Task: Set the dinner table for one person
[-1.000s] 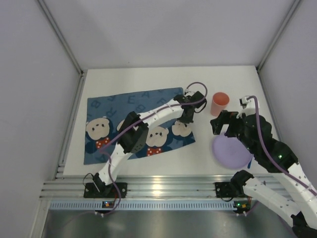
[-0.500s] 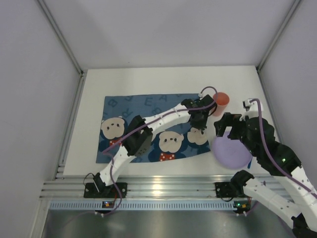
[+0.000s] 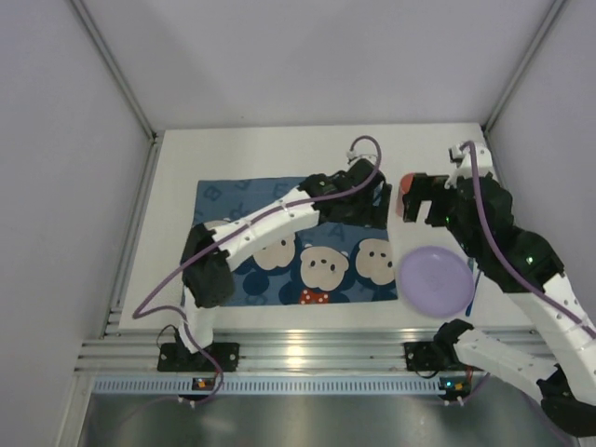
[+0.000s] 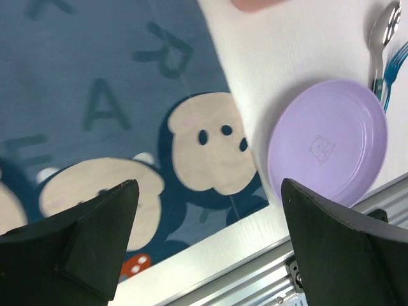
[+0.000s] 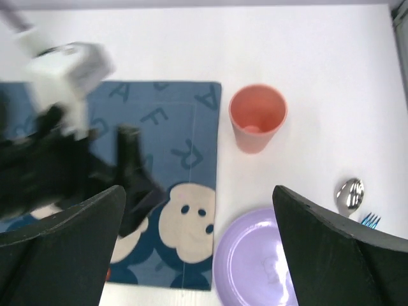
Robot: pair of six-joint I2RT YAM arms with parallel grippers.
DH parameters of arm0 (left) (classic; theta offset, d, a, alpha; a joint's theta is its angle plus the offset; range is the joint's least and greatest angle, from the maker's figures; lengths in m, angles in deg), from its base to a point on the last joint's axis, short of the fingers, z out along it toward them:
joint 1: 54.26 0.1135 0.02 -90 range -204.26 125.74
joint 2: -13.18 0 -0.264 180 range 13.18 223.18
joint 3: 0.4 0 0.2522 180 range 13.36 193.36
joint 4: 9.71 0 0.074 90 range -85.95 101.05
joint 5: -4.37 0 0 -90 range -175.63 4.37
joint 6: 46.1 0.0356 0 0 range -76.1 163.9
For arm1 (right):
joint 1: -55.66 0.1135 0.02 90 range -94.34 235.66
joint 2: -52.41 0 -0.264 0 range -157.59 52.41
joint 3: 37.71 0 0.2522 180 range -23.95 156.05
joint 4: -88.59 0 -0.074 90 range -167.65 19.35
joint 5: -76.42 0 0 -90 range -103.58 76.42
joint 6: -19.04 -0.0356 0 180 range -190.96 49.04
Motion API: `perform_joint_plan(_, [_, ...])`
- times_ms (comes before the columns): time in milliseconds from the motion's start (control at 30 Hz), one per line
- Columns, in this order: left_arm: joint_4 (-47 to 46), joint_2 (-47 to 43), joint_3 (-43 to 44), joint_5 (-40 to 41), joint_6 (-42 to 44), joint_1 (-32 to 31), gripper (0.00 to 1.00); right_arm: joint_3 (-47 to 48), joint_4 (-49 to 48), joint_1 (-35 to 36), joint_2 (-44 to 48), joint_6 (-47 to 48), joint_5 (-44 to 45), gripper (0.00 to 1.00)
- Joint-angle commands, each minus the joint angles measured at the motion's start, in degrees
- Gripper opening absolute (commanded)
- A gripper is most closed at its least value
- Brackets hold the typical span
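Bench [image 3: 279,149], plain white, lies below both pairs of fingers. Left fingers [image 4: 95,236] gape wide and empty above the edge of the blue mat [image 4: 95,95], with the purple plate [image 4: 328,140] just to their right. They should probably draw back to the left, as they are already well clear of the cloth. The left arm stretches across the mat, wrist down. Right fingers [image 5: 64,248], wide and empty, hover over the pink cup [image 5: 257,118].

White arms [image 3: 270,222], black joints [image 3: 207,272] (purple cables [image 3: 154,298]).

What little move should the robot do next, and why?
Probably the right gripper should lower toward the pink cup: its jaws are open and empty, and the cup sits on the table beside the mat, not on it.
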Motion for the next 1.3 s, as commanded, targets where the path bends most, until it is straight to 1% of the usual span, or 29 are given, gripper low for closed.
perform_joint_plan(0, [-0.1, -13.1, -9.0, 6.7, -2.7, 4.6, 0.99, 7.8, 0.7, -3.9, -10.8, 3.6, 3.0, 1.00])
perform_joint_plan(33, [-0.1, -17.7, -11.3, 8.3, -2.8, 6.8, 0.98, 9.0, 0.8, -5.9, -12.7, 3.3, 0.7, 1.00])
perform_joint_plan(67, [-0.1, -20.0, -16.0, 8.8, -3.0, 8.0, 0.98, 10.7, 1.1, -9.0, -16.0, 1.7, 0.5, 1.00])
perform_joint_plan(100, [-0.1, -22.3, -18.3, 9.0, -3.1, 9.1, 0.98, 11.5, 1.3, -10.2, -17.7, 0.8, 0.9, 1.00])
perform_joint_plan(133, [-0.1, -26.6, -20.6, 9.2, -3.3, 11.7, 0.99, 12.4, 1.7, -11.7, -19.4, -0.4, -0.8, 1.00])
perform_joint_plan(167, [0.3, -28.6, -22.7, 9.2, -3.6, 12.9, 0.98, 13.7, 2.6, -15.9, -22.8, -3.1, -2.9, 1.00])
perform_joint_plan(200, [0.9, -30.7, -26.6, 9.2, -4.5, 13.8, 0.98, 14.2, 3.0, -18.4, -24.5, -4.7, -5.3, 1.00])
perform_joint_plan(233, [1.2, -34.6, -28.3, 9.3, -4.8, 15.6, 0.98, 14.7, 3.6, -20.9, -26.3, -5.9, -11.0, 0.97])
perform_joint_plan(267, [1.6, -36.5, -31.3, 9.5, -5.1, 16.2, 0.98, 14.9, 3.8, -24.9, -29.5, -7.4, -13.6, 0.95])
perform_joint_plan(333, [2.3, -41.7, -33.7, 9.9, -5.7, 16.7, 0.98, 15.4, 3.4, -28.4, -32.5, -8.1, -18.0, 0.93])
perform_joint_plan(367, [2.8, -43.3, -35.9, 10.5, -6.0, 16.8, 0.98, 15.9, 3.4, -29.3, -35.3, -7.9, -19.1, 0.98])
perform_joint_plan(400, [3.4, -46.0, -36.7, 11.0, -6.4, 16.9, 0.98, 16.6, 3.4, -30.2, -36.7, -7.4, -20.0, 1.00])
perform_joint_plan(433, [4.3, -47.3, -37.6, 11.4, -6.7, 17.0, 0.98, 18.0, 3.4, -30.9, -37.9, -7.2, -21.0, 1.00])
perform_joint_plan(567, [5.9, -51.7, -41.6, 12.8, -7.6, 17.4, 0.98, 18.4, 1.8, -33.7, -42.0, -6.4, -22.2, 1.00])
perform_joint_plan(700, [7.6, -53.2, -41.5, 13.6, -7.9, 17.8, 0.97, 18.3, 0.2, -34.5, -46.2, -6.4, -23.4, 1.00])
perform_joint_plan(767, [8.9, -53.5, -40.9, 14.1, -8.2, 17.8, 0.97, 18.3, -0.6, -34.7, -48.3, -6.3, -23.0, 0.96])
perform_joint_plan(833, [9.9, -54.5, -40.8, 14.9, -8.7, 17.8, 0.97, 17.9, -1.2, -34.5, -49.5, -6.1, -21.5, 0.88])
perform_joint_plan(900, [11.1, -56.0, -41.3, 15.6, -9.4, 17.7, 0.97, 17.3, -1.9, -34.5, -50.8, -6.1, -20.1, 0.83])
perform_joint_plan(933, [11.5, -56.5, -41.6, 16.3, -9.9, 17.8, 0.97, 16.8, -2.4, -34.5, -51.3, -6.1, -19.8, 0.76])
perform_joint_plan(967, [11.8, -57.2, -42.1, 16.7, -10.4, 17.7, 0.97, 16.4, -2.7, -34.6, -52.2, -6.1, -19.6, 0.71])
perform_joint_plan(1000, [12.3, -58.1, -42.3, 17.0, -10.7, 17.7, 0.97, 16.3, -3.1, -34.7, -52.7, -6.1, -19.6, 0.61])
perform_joint_plan(1033, [12.5, -58.5, -42.5, 17.1, -10.8, 17.8, 0.97, 15.8, -3.7, -34.6, -53.1, -6.1, -19.7, 0.38])
perform_joint_plan(1100, [12.9, -59.2, -42.9, 17.7, -11.4, 17.7, 0.97, 15.8, -4.2, -34.4, -54.2, -5.8, -19.9, 0.24])
perform_joint_plan(1133, [12.9, -59.3, -43.0, 17.8, -11.4, 17.8, 0.97, 16.3, -4.3, -34.6, -54.4, -5.7, -20.0, 0.07])
perform_joint_plan(1167, [12.9, -59.3, -43.2, 17.8, -11.4, 17.7, 0.97, 16.8, -4.3, -34.8, -54.9, -5.6, -20.1, 0.00])
perform_joint_plan(1267, [12.3, -58.4, -43.1, 17.5, -11.0, 17.8, 0.97, 18.9, -3.5, -34.6, -54.0, -5.6, -21.5, 0.00])
